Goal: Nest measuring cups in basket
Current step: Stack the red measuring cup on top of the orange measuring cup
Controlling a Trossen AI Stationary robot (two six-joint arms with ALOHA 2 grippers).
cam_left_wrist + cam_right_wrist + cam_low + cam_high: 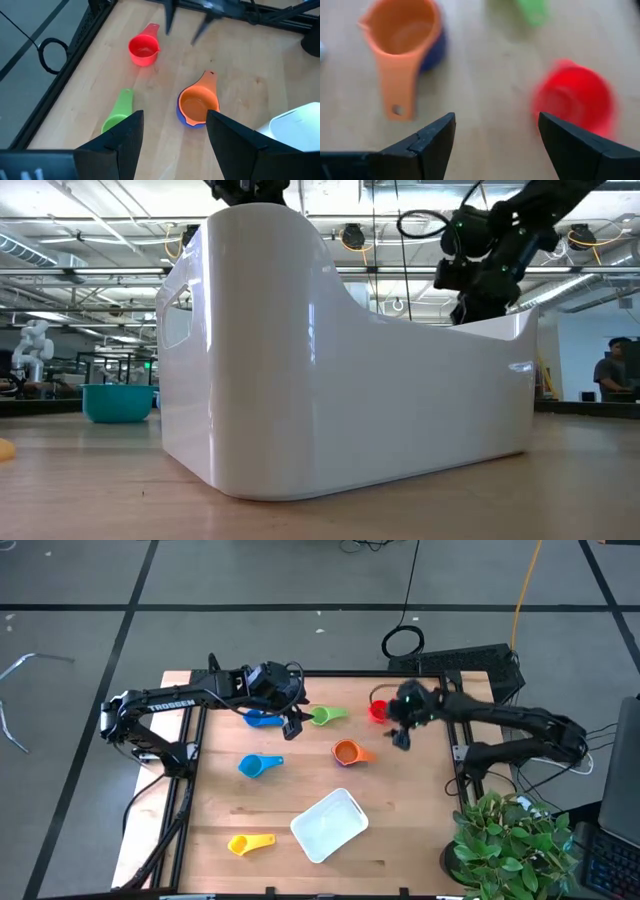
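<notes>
Right wrist view: the red measuring cup [575,97] is seen just ahead of the right gripper [492,135] — jaws spread, nothing held; the left gripper [172,132] is likewise spread, farther off.

We reach both arms inward, our left gripper [292,723] at ten o'clock and right gripper [400,736] at two, fingers spread.
</notes>
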